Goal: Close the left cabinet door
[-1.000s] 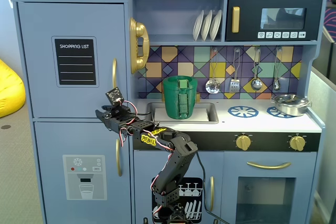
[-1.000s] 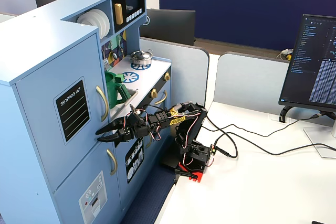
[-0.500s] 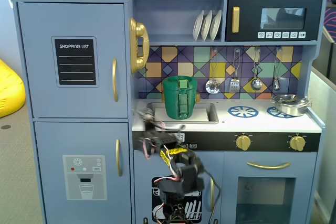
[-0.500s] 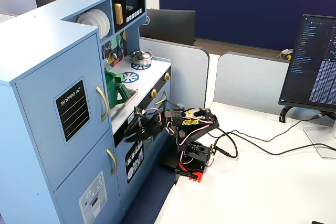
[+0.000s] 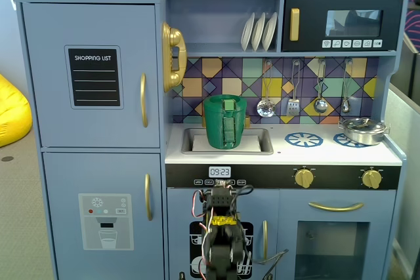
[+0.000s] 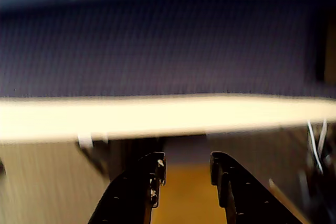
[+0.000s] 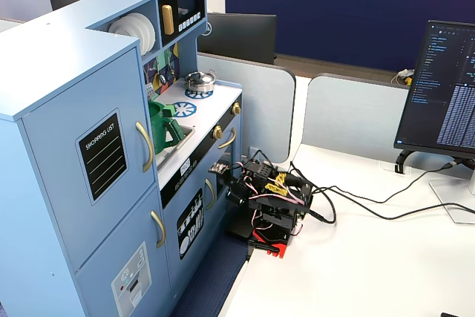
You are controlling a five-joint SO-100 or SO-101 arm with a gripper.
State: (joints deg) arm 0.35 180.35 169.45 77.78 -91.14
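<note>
The left cabinet door [image 5: 92, 31] is the light-blue door under the sink of the toy kitchen, with a black utensil graphic and a gold handle [image 5: 144, 100]. It lies flush with the cabinet front in both fixed views, and shows at the lower left of the side-on one [image 7: 74, 131]. The arm [image 7: 267, 200] sits folded low on the white table in front of the door. In the wrist view my gripper [image 6: 185, 169] has its black jaws apart with nothing between them, facing the dark floor and the pale table edge.
To its left is the blue door with the ice-dispenser graphic [image 5: 105, 221]. A green pitcher [image 5: 225, 121] stands in the sink, a steel pot [image 5: 363, 129] on the hob. The microwave [image 5: 341, 24] is at the top right. A monitor [image 7: 445, 87] and cables [image 7: 356, 206] are on the table.
</note>
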